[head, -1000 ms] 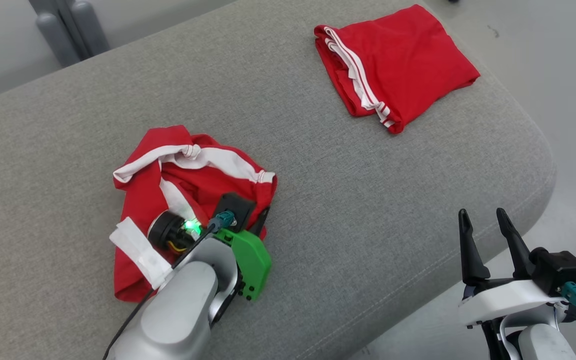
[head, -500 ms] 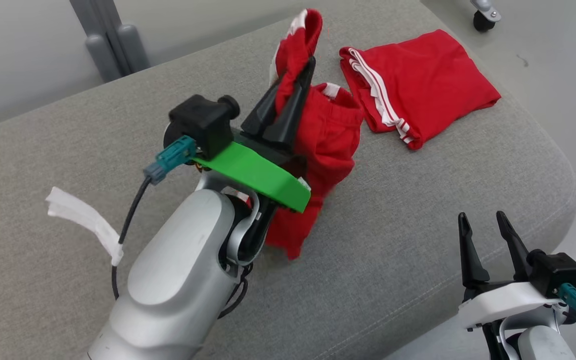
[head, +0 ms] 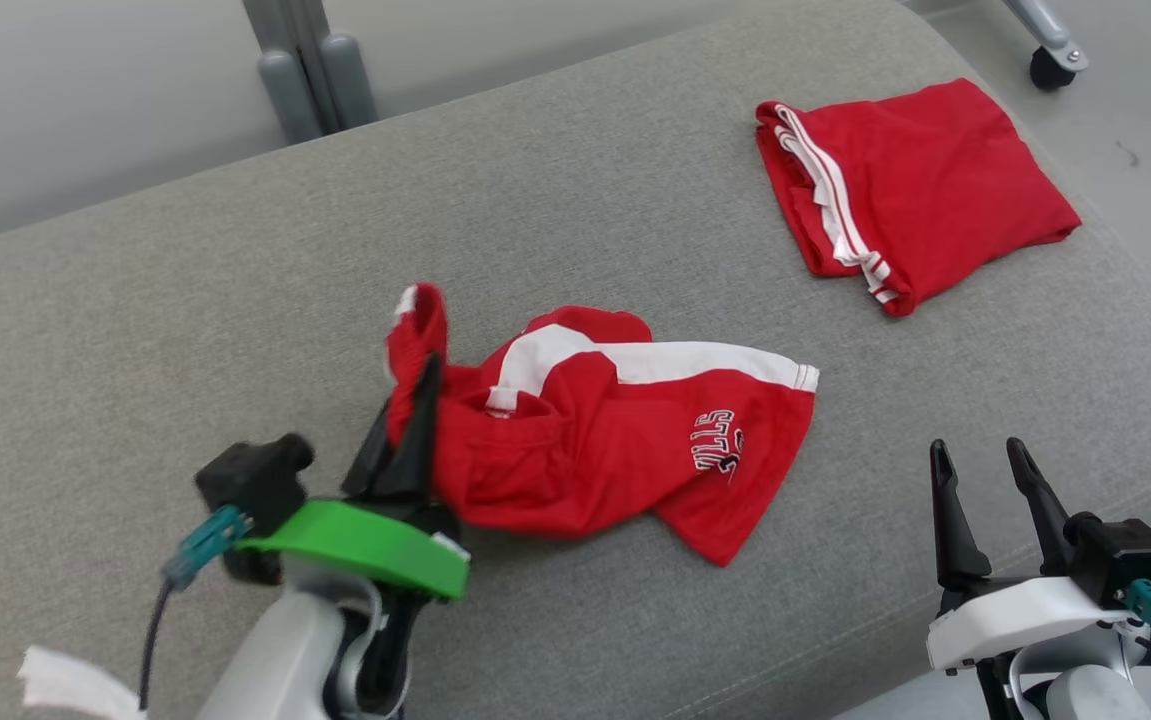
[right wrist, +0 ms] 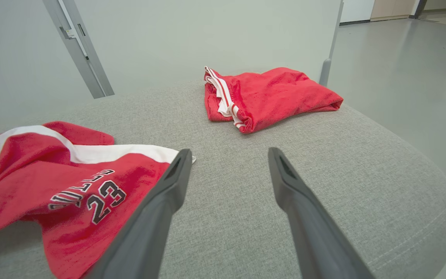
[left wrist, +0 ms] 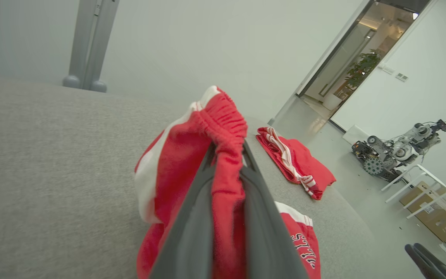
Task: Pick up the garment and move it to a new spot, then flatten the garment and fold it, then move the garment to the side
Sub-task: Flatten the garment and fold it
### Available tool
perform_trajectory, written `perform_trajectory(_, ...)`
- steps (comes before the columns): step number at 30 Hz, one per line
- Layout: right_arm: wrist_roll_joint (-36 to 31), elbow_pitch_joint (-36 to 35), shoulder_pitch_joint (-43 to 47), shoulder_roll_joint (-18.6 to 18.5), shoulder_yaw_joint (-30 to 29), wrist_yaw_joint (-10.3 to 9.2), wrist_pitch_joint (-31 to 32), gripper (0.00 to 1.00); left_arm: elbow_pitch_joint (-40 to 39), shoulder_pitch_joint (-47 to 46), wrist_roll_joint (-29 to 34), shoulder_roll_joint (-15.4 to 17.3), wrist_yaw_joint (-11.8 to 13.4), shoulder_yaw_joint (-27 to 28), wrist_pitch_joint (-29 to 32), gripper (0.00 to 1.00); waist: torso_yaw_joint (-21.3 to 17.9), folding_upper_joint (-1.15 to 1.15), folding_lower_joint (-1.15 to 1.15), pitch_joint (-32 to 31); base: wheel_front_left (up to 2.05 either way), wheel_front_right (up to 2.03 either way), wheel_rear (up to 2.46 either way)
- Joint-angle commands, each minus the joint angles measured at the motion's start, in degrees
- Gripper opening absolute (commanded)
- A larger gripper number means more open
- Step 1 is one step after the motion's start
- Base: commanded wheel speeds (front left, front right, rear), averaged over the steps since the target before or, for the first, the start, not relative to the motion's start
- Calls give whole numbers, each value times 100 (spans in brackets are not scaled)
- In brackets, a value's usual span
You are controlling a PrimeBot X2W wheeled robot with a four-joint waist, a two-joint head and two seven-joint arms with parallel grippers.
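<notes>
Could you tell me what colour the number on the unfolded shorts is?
Black with white outline, on the red shorts; clearest in the right wrist view.

The head camera looks steeply down from above the near edge of the grey cushion (head: 185,300), far enough back to take in most of its top, with the left gripper (head: 420,385) at the near left and the right gripper (head: 978,455) off the near right edge. The left wrist camera sits low and close over the surface, facing the far right corner; the right wrist camera, equally low at the near right edge, faces the far edge. All three share the folded red garment (head: 920,190) at that corner and the loose red garment (head: 615,450) mid-cushion.
</notes>
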Motion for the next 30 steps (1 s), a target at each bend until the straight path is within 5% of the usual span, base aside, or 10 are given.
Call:
perform_trajectory(1, -53, 6, 53, -7, -22, -11, 2, 100, -44, 269, -11, 37, -83, 300, -42, 0, 189, 0, 0, -20, 0, 0, 0)
perform_trajectory(5, -118, 24, 88, -7, -58, -11, 2, 100, 110, 870, 228, 103, -265, 1022, -36, 0, 427, 0, 0, -37, 0, 0, 0)
perform_trajectory(6, -129, 29, 93, -8, -58, -10, 2, 100, 170, 925, 314, 115, -304, 1120, -37, 8, 479, 0, 0, -43, 0, 0, 0)
perform_trajectory(8, -160, 44, 95, -8, -57, -11, 2, 100, 381, 1043, 377, 97, -390, 1286, -37, 40, 586, 0, 0, -54, 0, 0, 0)
perform_trajectory(10, -196, 50, 73, -7, -43, -11, 2, 100, 555, 1033, 524, 129, -435, 1534, -38, 49, 670, 0, 0, -61, 0, 0, 0)
perform_trajectory(13, -247, 68, 25, -7, -41, -11, 2, 100, 835, 972, 702, 94, -478, 1893, -38, 100, 750, 0, 0, -103, 0, 0, 0)
perform_trajectory(20, -324, 29, 87, -9, -62, -11, 2, 100, 1106, 1001, 1170, 159, -68, 2533, -39, 100, 730, 0, 0, -257, 0, 0, 0)
perform_trajectory(24, -326, 12, 215, -8, -113, -11, 2, 100, 869, 770, 1393, -1, -66, 2196, 192, 100, 765, 0, 0, -330, 0, 0, 0)
perform_trajectory(30, -222, 44, 150, -7, 18, -11, 2, 100, 512, 415, 1002, -267, -200, 1417, 1999, 100, 713, 0, 0, -305, 0, 0, 0)
